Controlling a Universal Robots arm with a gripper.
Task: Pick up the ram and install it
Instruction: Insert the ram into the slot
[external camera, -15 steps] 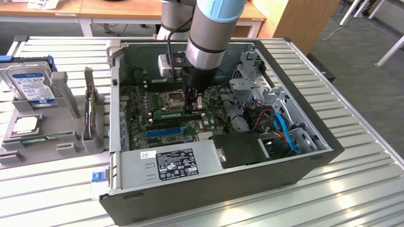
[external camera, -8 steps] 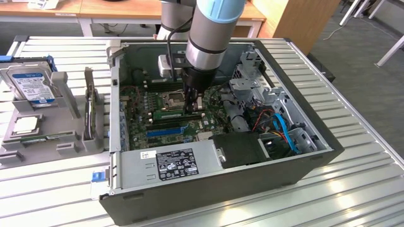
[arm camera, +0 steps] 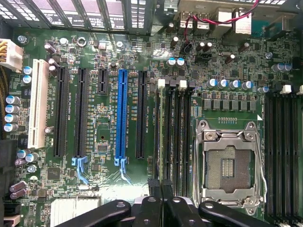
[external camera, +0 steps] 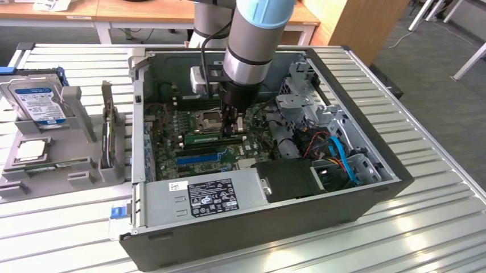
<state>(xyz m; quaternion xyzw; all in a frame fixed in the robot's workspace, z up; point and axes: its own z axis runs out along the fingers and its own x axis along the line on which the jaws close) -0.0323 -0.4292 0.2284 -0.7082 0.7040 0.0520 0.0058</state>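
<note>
Reaching straight down into the open computer case (external camera: 383,182) with the gray arm (external camera: 254,40), near the middle of the exterior view. Showing the gripper (external camera: 231,133) nearly closed, black fingertips (arm camera: 152,189) slightly apart, one on each side of the ram. Sitting right at the top edge of the ram (external camera: 209,137), a long thin green stick standing on its edge in a slot on the green board (external camera: 171,128). Hard to tell whether pinching the stick or only touching it. Seeing the stick run from the gripper toward 9 o'clock in the exterior view, at 6 o'clock of the square silver chip holder (external camera: 209,118) and at 12 o'clock of the long blue slot (external camera: 199,158). Finding the big gray power box (external camera: 205,196) at 6 o'clock of the gripper. Spotting a blue-labelled hard drive (external camera: 36,105) far off at 9 o'clock, outside the case, on the metal table (external camera: 433,227).
</note>
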